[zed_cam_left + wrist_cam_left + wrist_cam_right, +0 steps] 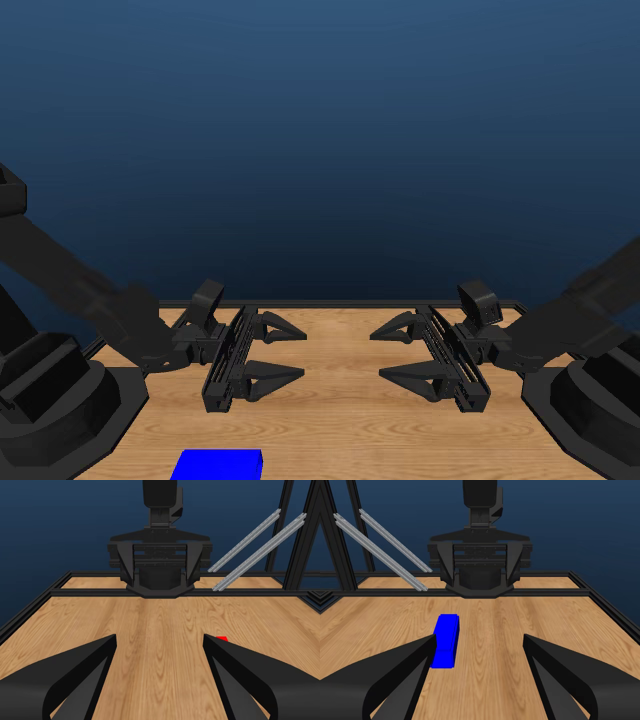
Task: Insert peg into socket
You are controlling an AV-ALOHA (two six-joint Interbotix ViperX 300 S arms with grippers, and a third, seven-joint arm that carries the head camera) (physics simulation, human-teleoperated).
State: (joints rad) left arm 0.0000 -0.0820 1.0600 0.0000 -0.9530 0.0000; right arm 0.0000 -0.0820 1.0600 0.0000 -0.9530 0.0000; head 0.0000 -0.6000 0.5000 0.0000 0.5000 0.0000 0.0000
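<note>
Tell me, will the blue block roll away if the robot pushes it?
Probably not. The blue block has flat sides and lies on the wooden table, so it should slide rather than roll. It looks solid and stiff, so it likely won't bend. Lying low, it seems unlikely to tip.

The table [350,410] has a light wood surface with visible grain and a smooth finish. Both grippers, left gripper [285,352] and right gripper [392,351], are matt black. The socket [445,640] is uniform, unmarked blue. The peg [221,639] is plain red. The diagonal rails [260,545] appear as silver-grey metal.
</note>
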